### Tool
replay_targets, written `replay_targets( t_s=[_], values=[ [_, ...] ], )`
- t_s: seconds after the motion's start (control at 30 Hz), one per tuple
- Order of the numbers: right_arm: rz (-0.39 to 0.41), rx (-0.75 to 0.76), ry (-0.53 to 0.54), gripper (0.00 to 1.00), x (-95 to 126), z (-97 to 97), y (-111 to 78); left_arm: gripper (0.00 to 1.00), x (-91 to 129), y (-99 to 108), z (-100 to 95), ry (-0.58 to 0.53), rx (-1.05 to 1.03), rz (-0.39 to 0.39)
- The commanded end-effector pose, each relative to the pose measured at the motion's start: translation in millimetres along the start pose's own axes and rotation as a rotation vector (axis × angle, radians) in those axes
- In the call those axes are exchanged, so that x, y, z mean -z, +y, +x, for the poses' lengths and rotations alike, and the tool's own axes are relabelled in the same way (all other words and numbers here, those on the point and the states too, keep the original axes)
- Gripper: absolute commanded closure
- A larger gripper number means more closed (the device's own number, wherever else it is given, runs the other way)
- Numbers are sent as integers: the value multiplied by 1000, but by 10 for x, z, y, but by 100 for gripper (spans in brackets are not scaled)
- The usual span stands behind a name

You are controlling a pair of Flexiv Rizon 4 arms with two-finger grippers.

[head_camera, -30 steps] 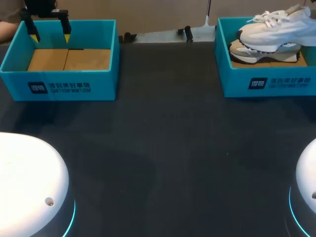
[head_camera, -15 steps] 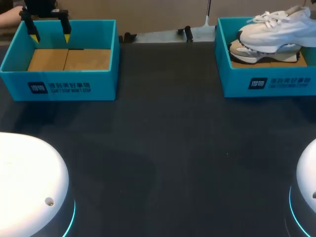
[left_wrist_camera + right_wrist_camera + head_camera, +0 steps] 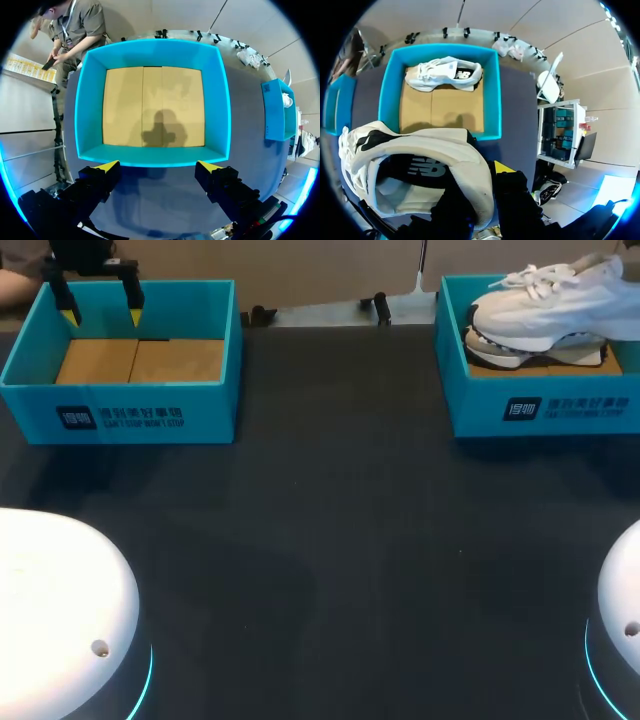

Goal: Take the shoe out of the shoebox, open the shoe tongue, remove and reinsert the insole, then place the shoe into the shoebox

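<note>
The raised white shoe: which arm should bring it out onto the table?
Right, probably: the right gripper holds the shoe above the right shoebox. The left gripper hangs open over the empty left shoebox.

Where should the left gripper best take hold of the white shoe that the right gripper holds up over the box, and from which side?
The forefoot, just ahead of the laces, coming from the robot's left. The shoe points its toe toward the middle of the table, and the right gripper clamps the heel collar, so the toe end is likely the only free, narrow part.
</note>
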State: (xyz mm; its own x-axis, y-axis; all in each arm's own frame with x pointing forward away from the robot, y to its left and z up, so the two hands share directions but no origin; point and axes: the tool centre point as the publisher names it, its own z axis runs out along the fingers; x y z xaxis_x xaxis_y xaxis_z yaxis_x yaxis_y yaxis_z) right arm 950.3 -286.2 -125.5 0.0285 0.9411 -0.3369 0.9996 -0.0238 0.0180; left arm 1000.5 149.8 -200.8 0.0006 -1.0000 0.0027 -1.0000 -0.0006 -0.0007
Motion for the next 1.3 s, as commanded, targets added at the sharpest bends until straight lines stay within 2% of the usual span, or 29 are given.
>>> replay_targets(
  t_s=[0.03, 0.33, 0.6, 0.83, 1.03, 1.3],
  values=[
    [-32, -3, -1, 100, 61, 24, -215, 0, 2, 3, 0, -1, 0, 0],
    [-9, 7, -4, 100, 129, 179, -506, 0, 2, 3, 0, -1, 0, 0],
    [14, 7, 5, 100, 228, 331, -849, 0, 2, 3, 0, -1, 0, 0],
    [10, -7, 51, 100, 239, 581, -1085, 0, 2, 3, 0, -1, 0, 0],
    [-36, -12, 19, 100, 301, 789, -1281, 0, 2, 3, 0, -1, 0, 0],
    [-34, -20, 11, 100, 392, 1045, -1518, 0, 2, 3, 0, -1, 0, 0]
  ],
)
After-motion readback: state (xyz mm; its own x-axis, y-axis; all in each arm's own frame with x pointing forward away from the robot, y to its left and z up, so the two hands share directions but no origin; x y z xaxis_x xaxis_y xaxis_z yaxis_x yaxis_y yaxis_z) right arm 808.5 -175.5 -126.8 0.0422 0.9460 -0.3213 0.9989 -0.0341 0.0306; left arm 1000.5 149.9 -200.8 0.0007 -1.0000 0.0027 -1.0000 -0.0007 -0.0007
